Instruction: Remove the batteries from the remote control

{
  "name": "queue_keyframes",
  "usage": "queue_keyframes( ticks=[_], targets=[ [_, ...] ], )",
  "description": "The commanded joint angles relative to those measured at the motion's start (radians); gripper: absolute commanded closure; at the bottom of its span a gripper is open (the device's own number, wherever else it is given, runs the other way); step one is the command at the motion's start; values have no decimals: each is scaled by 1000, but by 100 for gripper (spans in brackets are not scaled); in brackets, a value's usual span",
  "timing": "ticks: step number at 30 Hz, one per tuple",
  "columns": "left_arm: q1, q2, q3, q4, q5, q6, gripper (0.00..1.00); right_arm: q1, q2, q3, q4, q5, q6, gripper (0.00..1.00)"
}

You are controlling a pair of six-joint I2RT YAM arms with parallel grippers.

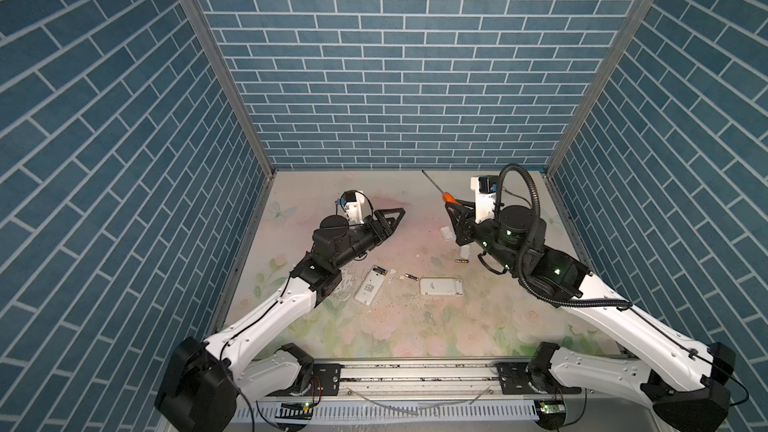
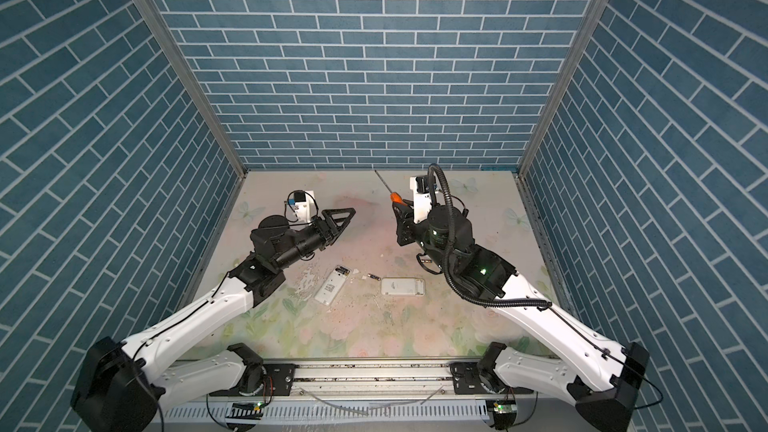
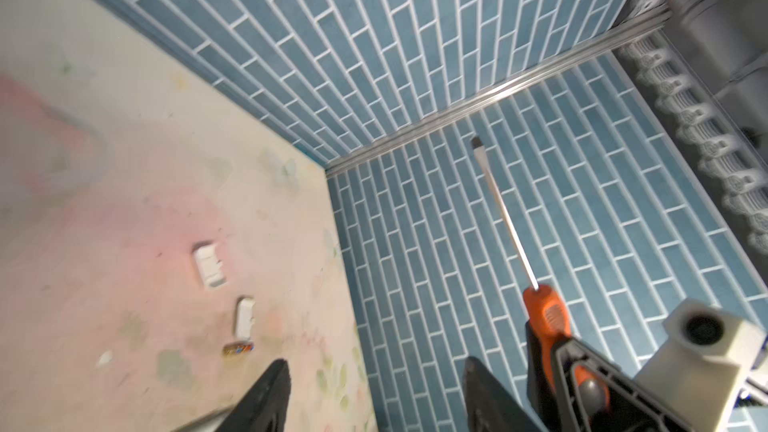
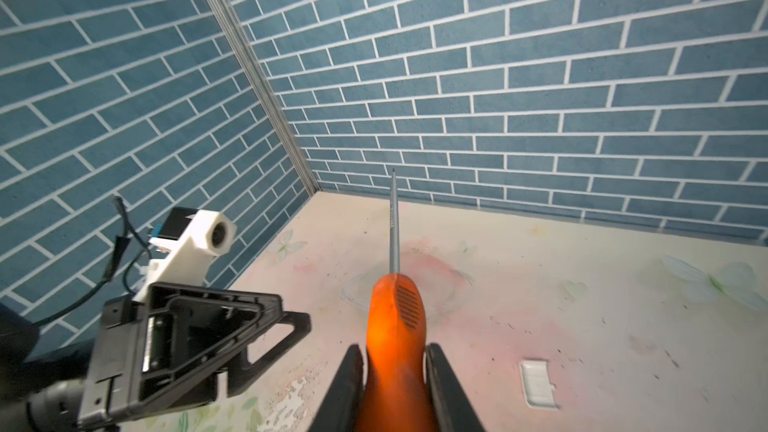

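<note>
The left fingers (image 3: 272,392) stand spread well apart with nothing between them and touch nothing, as the left wrist view shows. In both top views the left arm rises from the lower left of the frame and reaches towards the middle. Its wrist is turned on its side and the fingers hang clear above the pale floral surface (image 1: 374,334).

The right fingers (image 4: 351,384) are clenched on the handle of an orange-handled flat-blade screwdriver (image 4: 395,326), which fills the gap between them. The right arm comes up from the lower right and bends back towards the centre, with the metal shaft slanting towards the upper middle of the frame, off the surface.

A slim dark battery with metallic ends (image 1: 409,276) lies on the surface just below centre. It sits between a white rectangular remote control lying aslant (image 1: 369,286) and a second white remote control lying level (image 1: 441,286). A second battery (image 1: 461,261) lies up and right of it, beside the right arm. Two small white covers (image 1: 448,232) lie close by that arm's wrist.
</note>
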Motion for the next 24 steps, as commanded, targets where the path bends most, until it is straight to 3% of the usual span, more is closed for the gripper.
queue_keyframes(
  ticks=[1,5,10,15,19,24],
  targets=[
    [3,-77,36,-537,-92,327,24,-2,-22,108,-263,31,32,100],
    [0,-111,43,-776,-198,435,1,-2,-4,174,-387,7,46,100],
    [-42,-95,8,-870,-311,473,0,-3,27,202,-441,-9,63,100],
    [-208,24,20,-943,-541,505,0,-3,37,197,-451,-23,68,100],
    [-255,116,7,-896,-572,509,1,-3,31,194,-461,-19,71,100],
    [-256,151,-37,-824,-603,520,9,-3,-3,176,-466,-2,78,100]
  ],
)
